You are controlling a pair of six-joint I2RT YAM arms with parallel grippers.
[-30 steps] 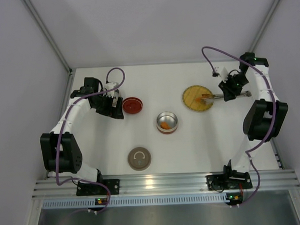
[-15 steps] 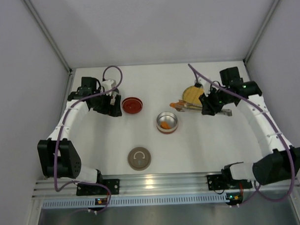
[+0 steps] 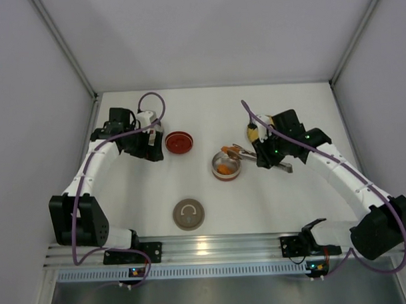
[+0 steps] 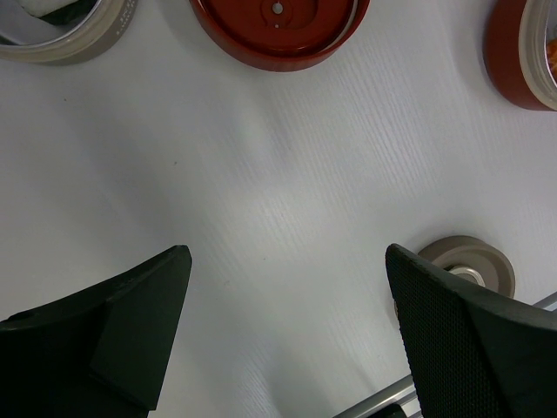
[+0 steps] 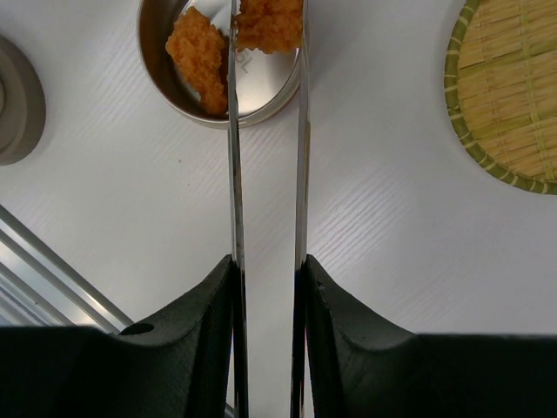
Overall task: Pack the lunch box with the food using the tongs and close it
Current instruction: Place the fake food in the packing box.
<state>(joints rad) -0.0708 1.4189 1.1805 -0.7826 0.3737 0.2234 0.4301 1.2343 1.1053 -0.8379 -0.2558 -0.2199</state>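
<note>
— Just ahead of R pincer [image 5: 266, 261], past the tong tips: silver tin [image 5: 178, 100], one orange chunk [image 5: 198, 57] lying in it already.
— R pincer state?
— Part-closed on the tongs [image 5: 233, 174], both arms squeezed nr parallel. Tips nip a 2nd orange chunk [image 5: 270, 22] over the tin's rim, not let go yet.
— So progress?
— Early-to-mid, my est. One pc packed, one abt to drop. No rolls seen in that tin.
— Plate?
— Off to R pincer's side, apart from the tin: bamboo plate [image 5: 509, 96]. Visible part is bare. Rest is out of shot in wrist view and under the arm from top, so can't tell what's left on it.
— Other arm?
— L pincer [image 4: 287, 261] wide open, nothing in it, above bare worktop [image 4: 287, 157]. Just ahead of it, a red dish [image 4: 278, 22]. Also ahead, at frame corner, a beige-rimmed pot [image 4: 78, 39] w/ sth white and dark inside, can't ID.
— Closing bits?
— Well apart from both pincers, nearer the arm bases, grey lid [image 3: 189, 214] lies alone. Nothing stacked, nothing lidded.
— Left to do, then?
— Prob.: release chunk, fetch whatever food remains, stack the parts, lid on. Closing not begun, by the look of it.
</note>
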